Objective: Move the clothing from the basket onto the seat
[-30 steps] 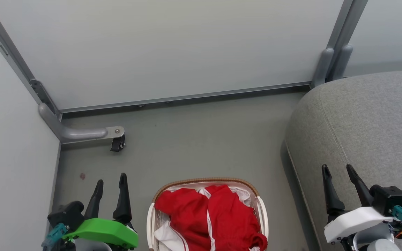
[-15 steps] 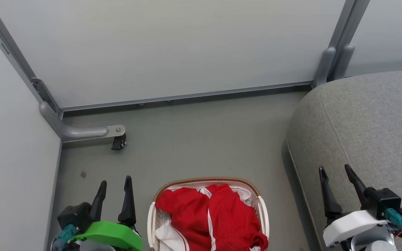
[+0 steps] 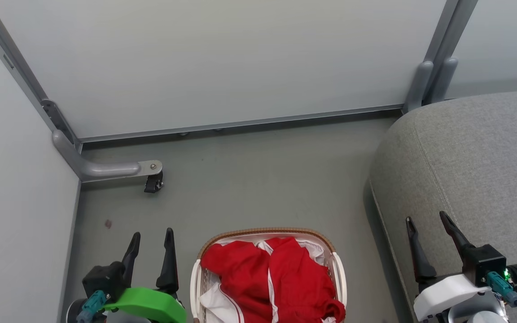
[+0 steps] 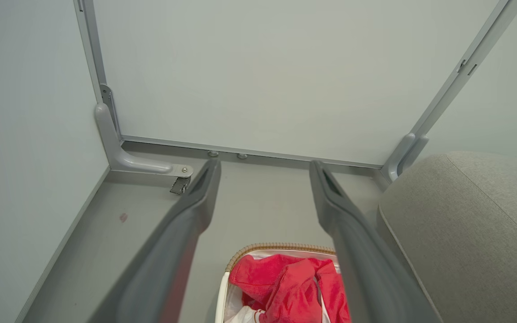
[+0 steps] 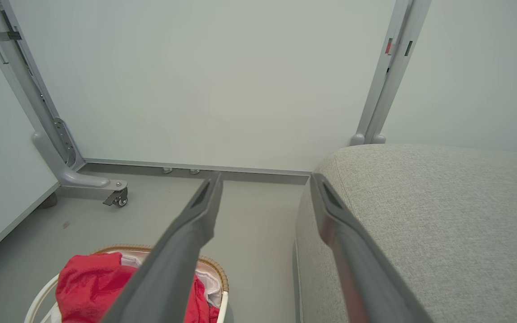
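- Grey floor (image 3: 249, 179) runs between pale partition panels (image 3: 213, 63) set in metal frames. One frame's foot at the left carries a small black caster (image 3: 153, 184).
- The clothing (image 3: 267, 278) is bright red soft fabric, crumpled into a loose heap. It has thin white stripe trim running down it and a white panel at its lower left.
- Most of the red fabric in view lies inside the basket (image 3: 265, 232), heaped above the rim, and some laps over the edge at the near right.
- The basket is small, with white plastic lattice walls, a brown woven-look rim and a white liner (image 3: 314, 249) showing at its far right. It stands on the floor at the lower middle of the head view, between the two grippers, and its near end is cut off by the picture's edge.
- The seat (image 3: 478, 157) is a large grey fabric cushion with a rounded corner and a stitched seam. It sits to the right of the basket, with a strip of floor between them.
- The left gripper (image 3: 152, 233), on a green-shelled wrist, hangs over the floor just left of the basket. Its fingers point toward the far panel, spread wide and empty.
- The right gripper (image 3: 425, 217), on a white-shelled wrist, is over the seat's left edge. Its fingers are also wide apart and hold nothing.
- In the right wrist view, one finger crosses the basket and the other lies over the seat.
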Controlling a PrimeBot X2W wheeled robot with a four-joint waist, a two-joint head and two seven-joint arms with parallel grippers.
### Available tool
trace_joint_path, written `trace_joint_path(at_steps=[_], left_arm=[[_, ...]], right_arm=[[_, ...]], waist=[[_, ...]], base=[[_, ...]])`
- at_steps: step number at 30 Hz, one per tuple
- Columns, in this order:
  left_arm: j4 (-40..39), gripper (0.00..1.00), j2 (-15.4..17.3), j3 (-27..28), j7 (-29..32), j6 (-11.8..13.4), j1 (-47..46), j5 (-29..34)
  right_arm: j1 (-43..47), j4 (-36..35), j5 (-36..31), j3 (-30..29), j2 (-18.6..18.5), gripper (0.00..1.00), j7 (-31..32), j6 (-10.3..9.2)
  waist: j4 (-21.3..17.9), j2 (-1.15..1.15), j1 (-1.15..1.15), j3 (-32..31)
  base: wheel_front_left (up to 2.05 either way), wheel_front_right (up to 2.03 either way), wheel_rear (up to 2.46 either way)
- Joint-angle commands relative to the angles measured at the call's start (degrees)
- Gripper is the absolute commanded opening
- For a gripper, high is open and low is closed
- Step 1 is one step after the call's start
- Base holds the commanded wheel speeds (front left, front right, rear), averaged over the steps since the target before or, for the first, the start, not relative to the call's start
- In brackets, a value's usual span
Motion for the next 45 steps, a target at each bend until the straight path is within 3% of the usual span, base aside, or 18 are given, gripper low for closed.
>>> trace_joint_path(at_steps=[1, 27, 36, 45], left_arm=[[0.11, 1.0, 0.4, -0.05, -0.24, -0.09, 0.49, 0.0], [-0.15, 1.0, 0.39, -0.38, -0.23, 0.06, -0.65, -0.43], [1.92, 1.0, 0.37, -2.46, -0.23, -0.63, -5.96, 2.93], [12.06, 1.0, 0.39, -7.68, -0.16, -1.58, -15.23, 3.79]], right_arm=[[0.6, -0.19, -0.12, 0.0, -0.34, 1.0, -0.3, 0.02], [-0.73, -1.07, 0.33, 0.12, -0.34, 1.0, -0.3, 0.01], [-4.62, -2.3, 0.47, 0.84, -0.32, 1.0, -0.3, 0.01], [-10.04, -3.68, 0.01, 1.94, -0.29, 1.0, -0.29, 0.01]], waist=[[-0.02, 0.0, 0.0, -0.02], [-0.65, 0.0, 0.0, 2.19], [-2.99, 0.0, 0.0, 10.87], [-6.27, 0.0, 0.0, 22.38]], base=[[0.0, 0.0, 0.0], [0.0, 0.0, 0.0], [0.0, 0.0, 0.0], [0.0, 0.0, 0.0]])
